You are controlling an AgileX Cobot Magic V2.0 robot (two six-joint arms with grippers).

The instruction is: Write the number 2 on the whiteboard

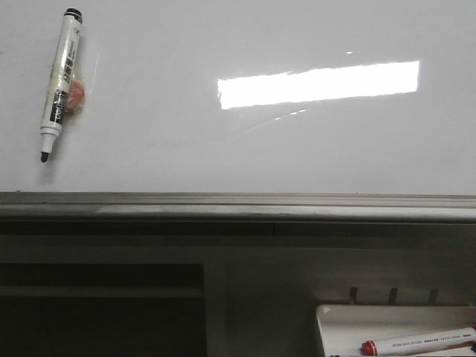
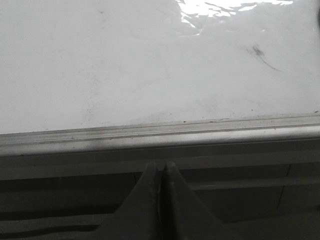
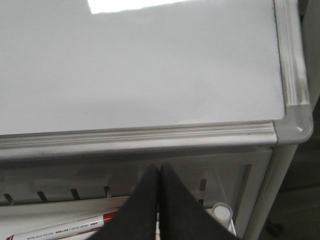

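The whiteboard [image 1: 245, 149] fills the upper front view, glossy white with a grey metal edge strip and a bright rectangular light reflection. No number 2 shows on it. A black-tipped marker [image 1: 59, 78], uncapped, lies on the board at the far left, next to a small red-orange thing [image 1: 76, 97]. Neither gripper shows in the front view. My left gripper [image 2: 162, 166] is shut and empty, below the board's edge strip [image 2: 160, 137]. My right gripper [image 3: 160, 169] is shut and empty, below the board's near right corner [image 3: 295, 122].
A small white tray [image 1: 394, 320] hangs below the board at the right and holds a red-capped marker [image 1: 420, 343], which also shows in the right wrist view [image 3: 60, 227]. A clear cap or small cup [image 3: 222, 212] stands in the tray. A faint dark smudge [image 2: 261, 54] marks the board.
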